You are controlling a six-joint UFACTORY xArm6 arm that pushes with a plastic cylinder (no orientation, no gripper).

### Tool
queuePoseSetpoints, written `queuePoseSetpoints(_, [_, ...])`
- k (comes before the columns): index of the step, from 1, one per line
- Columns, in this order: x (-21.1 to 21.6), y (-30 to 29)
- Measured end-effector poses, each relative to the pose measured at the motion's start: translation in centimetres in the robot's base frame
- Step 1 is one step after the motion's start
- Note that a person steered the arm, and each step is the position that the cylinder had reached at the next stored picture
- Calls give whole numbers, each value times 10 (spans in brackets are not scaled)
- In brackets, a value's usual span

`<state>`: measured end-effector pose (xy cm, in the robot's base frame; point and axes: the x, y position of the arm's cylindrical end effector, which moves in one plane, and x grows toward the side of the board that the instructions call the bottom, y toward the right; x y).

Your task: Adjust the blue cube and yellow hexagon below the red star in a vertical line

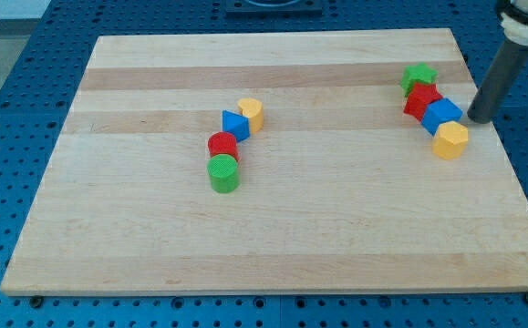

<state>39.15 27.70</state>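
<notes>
At the view's right, a green star (419, 76), a red star (422, 98), a blue cube (441, 115) and a yellow hexagon (450, 140) sit in a chain that slants down to the right. The blocks touch or nearly touch each other. My tip (479, 119) is on the board just right of the blue cube, a small gap away. The dark rod rises from it to the view's top right corner.
Near the board's middle a second chain runs down-left: a yellow heart-like block (252, 113), a blue triangular block (234, 125), a red cylinder (222, 145) and a green cylinder (223, 173). The wooden board (273, 246) lies on a blue perforated table.
</notes>
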Motion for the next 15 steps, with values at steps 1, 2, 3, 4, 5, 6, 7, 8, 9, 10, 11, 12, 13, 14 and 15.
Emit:
queuePoseSetpoints(1, [6,-3])
queuePoseSetpoints(2, [8,-8])
queuePoseSetpoints(3, [8,-15])
queuePoseSetpoints(4, [8,-21])
queuePoseSetpoints(5, [8,-21])
queuePoseSetpoints(6, [10,-10])
queuePoseSetpoints(7, [28,3])
queuePoseSetpoints(8, [31,-2])
queuePoseSetpoints(9, [31,-12])
queuePoseSetpoints(10, [31,-21])
queuePoseSetpoints(11, [31,-21])
queuePoseSetpoints(12, [31,-24])
queuePoseSetpoints(13, [31,-25])
queuePoseSetpoints(14, [43,-13])
queuePoseSetpoints(15, [56,-13])
